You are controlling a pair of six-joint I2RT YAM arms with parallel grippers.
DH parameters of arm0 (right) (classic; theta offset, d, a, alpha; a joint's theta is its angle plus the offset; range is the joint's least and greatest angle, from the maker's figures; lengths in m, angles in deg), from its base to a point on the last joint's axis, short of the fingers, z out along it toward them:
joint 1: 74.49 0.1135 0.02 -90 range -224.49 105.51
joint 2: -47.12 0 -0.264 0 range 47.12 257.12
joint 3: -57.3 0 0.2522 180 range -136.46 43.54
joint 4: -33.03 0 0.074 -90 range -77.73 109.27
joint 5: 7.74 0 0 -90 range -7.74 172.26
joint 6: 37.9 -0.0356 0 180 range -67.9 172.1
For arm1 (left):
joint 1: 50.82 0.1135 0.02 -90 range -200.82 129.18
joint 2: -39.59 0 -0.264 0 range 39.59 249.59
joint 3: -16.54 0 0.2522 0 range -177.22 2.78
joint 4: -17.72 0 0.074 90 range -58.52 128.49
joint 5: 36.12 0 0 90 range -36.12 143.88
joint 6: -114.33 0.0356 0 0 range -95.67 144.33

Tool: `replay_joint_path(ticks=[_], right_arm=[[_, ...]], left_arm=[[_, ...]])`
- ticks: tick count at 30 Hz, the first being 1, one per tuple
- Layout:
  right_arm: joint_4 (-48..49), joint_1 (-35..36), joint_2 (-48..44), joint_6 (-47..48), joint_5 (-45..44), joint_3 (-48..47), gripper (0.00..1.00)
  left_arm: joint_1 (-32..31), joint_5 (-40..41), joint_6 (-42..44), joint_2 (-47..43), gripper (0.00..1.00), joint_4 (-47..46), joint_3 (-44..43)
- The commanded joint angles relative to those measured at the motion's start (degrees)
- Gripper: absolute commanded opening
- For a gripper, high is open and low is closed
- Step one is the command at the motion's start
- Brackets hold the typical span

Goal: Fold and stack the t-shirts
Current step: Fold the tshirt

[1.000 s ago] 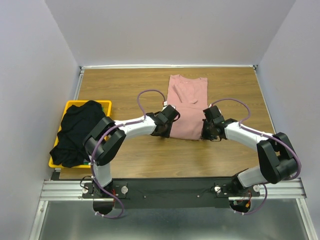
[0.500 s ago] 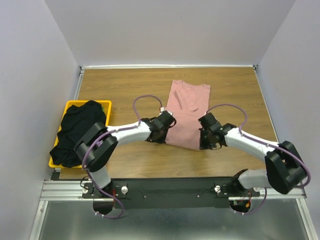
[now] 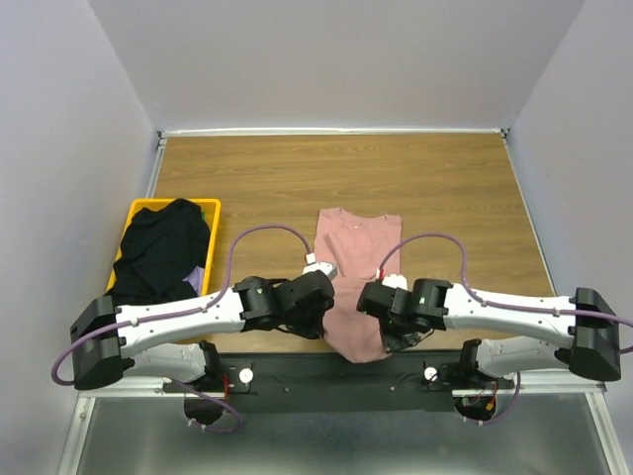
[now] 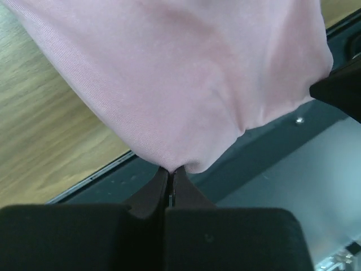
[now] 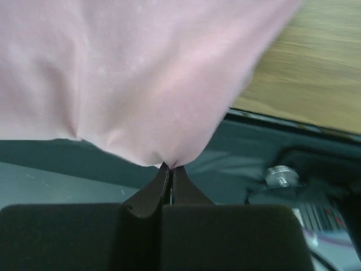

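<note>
Each wrist camera shows its pincer, left gripper (image 4: pixel 170 173) and right gripper (image 5: pixel 169 168), pinched shut on the pink t-shirt's (image 3: pixel 352 282) edge. All views show it reaching past the wooden table's (image 3: pixel 257 178) near edge, only overhead the pale walls (image 3: pixel 326 59) around.

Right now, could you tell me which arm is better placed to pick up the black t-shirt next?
Left, probably. The black t-shirt lies in the yellow basket on that arm's side; the right pincer sits beyond the pink t-shirt. Though the left pincer, like the right, is shut on that shirt.
</note>
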Motion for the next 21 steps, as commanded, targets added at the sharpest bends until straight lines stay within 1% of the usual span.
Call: replay_joint_path(ticks=[1, 3, 4, 5, 6, 7, 8, 9, 10, 11, 15, 17, 18, 20, 21], right_arm=[[-14.71, -0.23, 0.06, -4.04, -13.16, -11.19, 0.01], [-19.8, -2.5, 1.65, -0.8, -17.59, -15.26, 0.01], [-20.09, -4.0, 2.17, 0.87, -19.87, -16.58, 0.01], [-20.01, -7.84, 2.27, 2.54, -20.76, -18.42, 0.01], [-18.96, -9.53, 2.18, 4.82, -23.21, -19.13, 0.01], [-18.08, -11.99, 2.18, 5.97, -24.02, -19.92, 0.01], [-17.29, -13.31, 2.35, 8.68, -24.63, -21.5, 0.01], [-15.37, -14.81, 2.62, 10.62, -25.16, -22.38, 0.01], [-14.48, -18.04, 3.14, 12.38, -25.17, -23.26, 0.01], [-13.77, -19.55, 3.84, 15.88, -24.99, -25.18, 0.01], [-10.0, -23.96, 7.36, 22.22, -25.52, -28.27, 0.01], [-9.46, -26.07, 9.64, 24.17, -25.87, -30.03, 0.01], [-8.5, -26.86, 10.26, 26.0, -26.13, -30.39, 0.01], [-7.09, -30.1, 11.32, 29.16, -25.7, -31.44, 0.01], [-5.09, -32.73, 11.84, 30.32, -23.95, -32.05, 0.01]], left_arm=[[3.13, -1.12, -0.91, -0.54, 0.0, -0.75, -2.12], [6.3, -0.94, 2.34, 1.13, 0.0, -1.02, -4.57], [7.89, 0.28, 5.05, 1.48, 0.0, -1.19, -5.45], [11.56, 0.64, 6.56, 1.84, 0.0, -1.63, -6.16], [13.42, 0.38, 9.45, 2.27, 0.0, -2.94, -7.47], [15.01, 0.29, 10.87, 2.8, 0.0, -3.82, -8.27], [17.89, 0.11, 12.01, 3.24, 0.0, -4.62, -9.14], [19.05, -0.41, 13.5, 4.99, 0.0, -5.23, -11.5], [20.11, -0.5, 14.65, 5.87, 0.0, -5.59, -12.66], [20.9, -0.42, 16.66, 6.84, 0.0, -5.68, -13.97], [24.07, -2.08, 20.36, 12.28, 0.0, -6.99, -20.56], [25.39, -2.17, 21.51, 13.87, 0.0, -7.17, -22.42], [25.83, -3.83, 22.39, 15.1, 0.0, -7.43, -23.73], [27.41, -4.28, 23.1, 16.34, 0.0, -7.79, -24.71], [28.37, -4.63, 23.88, 17.65, 0.0, -7.96, -25.49]])
